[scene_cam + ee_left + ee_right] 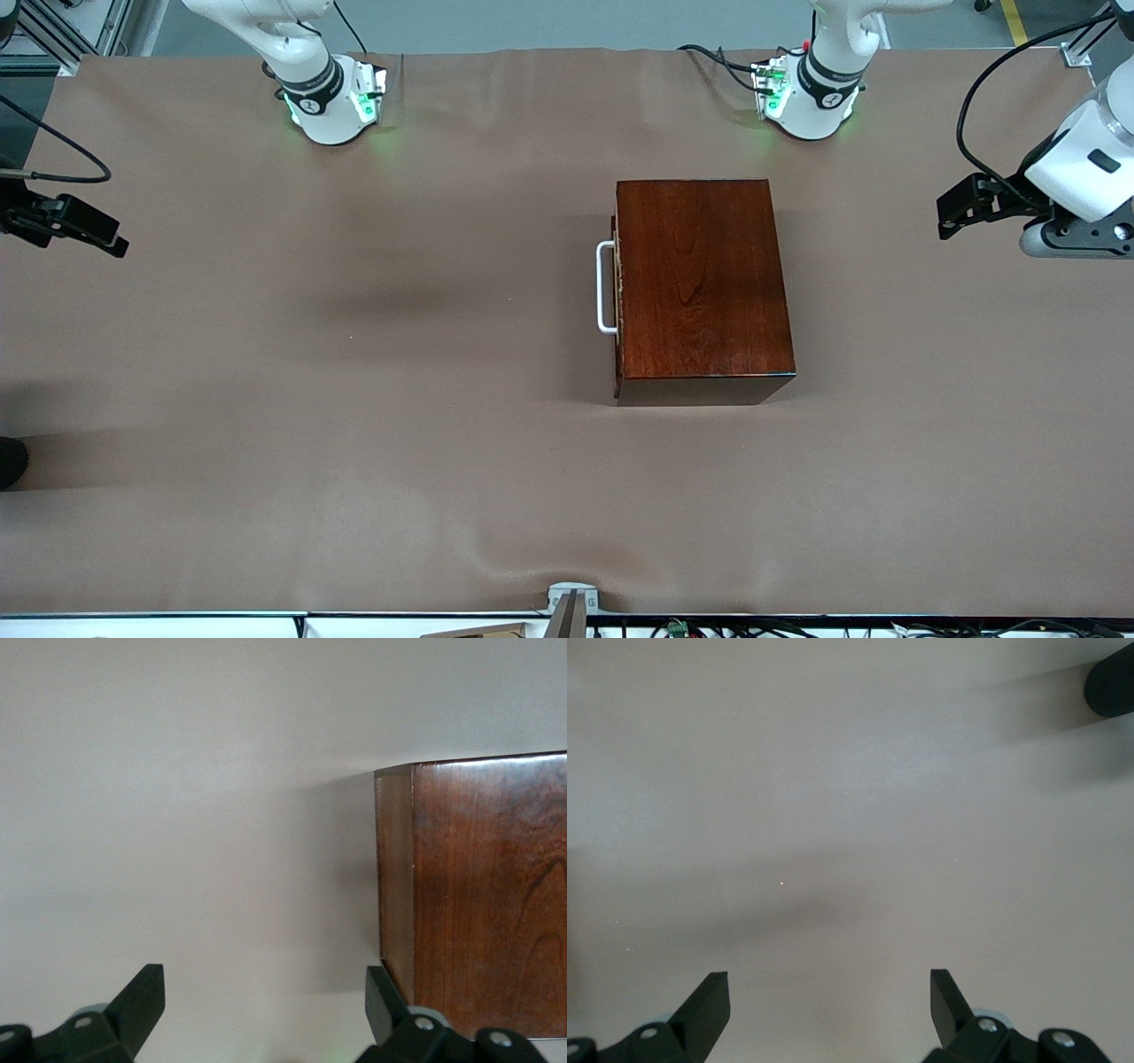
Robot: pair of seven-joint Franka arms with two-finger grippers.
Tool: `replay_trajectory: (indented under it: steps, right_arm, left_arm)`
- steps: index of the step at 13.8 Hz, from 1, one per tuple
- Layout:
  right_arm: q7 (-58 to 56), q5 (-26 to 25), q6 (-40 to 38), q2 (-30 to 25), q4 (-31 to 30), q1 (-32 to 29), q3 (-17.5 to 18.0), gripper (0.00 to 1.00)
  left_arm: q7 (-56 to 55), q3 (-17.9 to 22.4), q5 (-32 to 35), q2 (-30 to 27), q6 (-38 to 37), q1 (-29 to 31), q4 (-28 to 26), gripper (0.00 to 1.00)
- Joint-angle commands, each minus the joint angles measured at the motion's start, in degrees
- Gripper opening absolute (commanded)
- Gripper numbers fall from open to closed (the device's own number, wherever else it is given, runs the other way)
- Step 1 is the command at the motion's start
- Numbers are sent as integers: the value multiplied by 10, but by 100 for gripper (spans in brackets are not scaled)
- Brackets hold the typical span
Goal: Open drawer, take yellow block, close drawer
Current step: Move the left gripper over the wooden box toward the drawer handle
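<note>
You have the drawer (617,292) shut in its box (700,283), mid-bench (354,399); left claw (952,217) and right claw (111,244) both spread, empty, over the bench's ends; yellow block unseen.

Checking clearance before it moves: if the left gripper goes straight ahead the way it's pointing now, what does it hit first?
Probably bare table. The open left gripper points at cloth, with the wooden box just beside one finger's line; depth is unclear, so that finger might graze its corner.

Box (704,288) on worktop (354,399), toward left arm's end; drawer (617,292) shut in it, handle (605,288) facing right arm's end. Both pincers over worktop ends.
</note>
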Motion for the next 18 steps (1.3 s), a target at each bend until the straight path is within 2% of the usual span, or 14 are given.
replay_trajectory:
  steps: [1,8,11,18]
  right_arm:
    - [4,3,-1,-10,-4,-9,8,100]
    - [4,3,0,-10,-4,-8,7,100]
    - [4,3,1,-10,-4,-8,7,100]
    - [3,3,8,-10,-6,-8,7,100]
  left_arm:
    - [15,-2,11,4,-13,0,13,100]
    - [4,-9,15,26,-14,-15,23,100]
    - [-16,-10,22,37,-14,-49,30,100]
    - [-144,-10,21,75,-17,-135,64,100]
